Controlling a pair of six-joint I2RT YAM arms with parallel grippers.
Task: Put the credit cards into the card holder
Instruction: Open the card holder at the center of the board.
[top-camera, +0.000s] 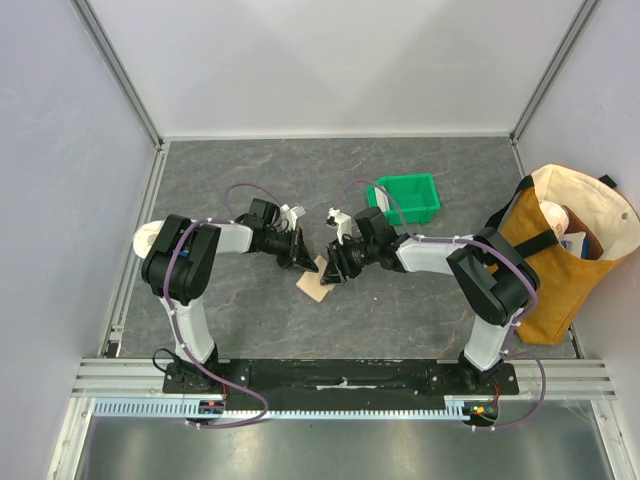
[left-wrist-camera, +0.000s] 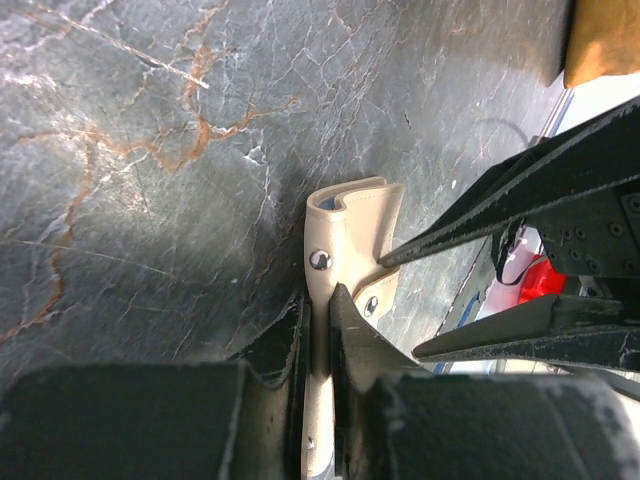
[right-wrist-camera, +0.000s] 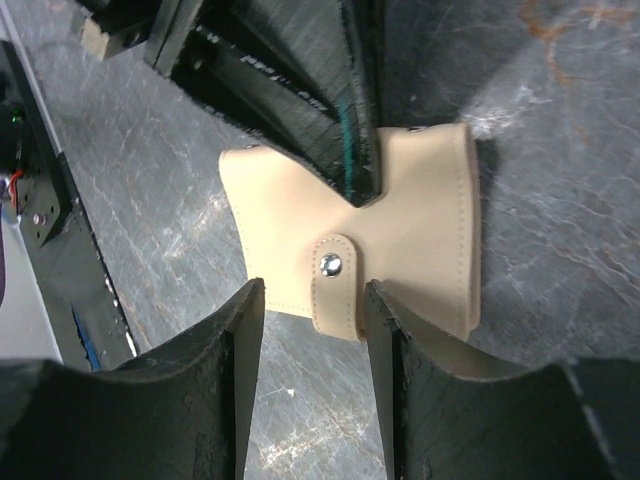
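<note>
My left fingers gripped one edge of the tan card holder, midway between the worktop's side edges. My right fingers stood open astride its snap strap.

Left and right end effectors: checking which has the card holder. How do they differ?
The left end effector is shut on the card holder's edge; the right end effector is open. The left holds it; the right only straddles its snap tab. Both meet at the holder.
</note>
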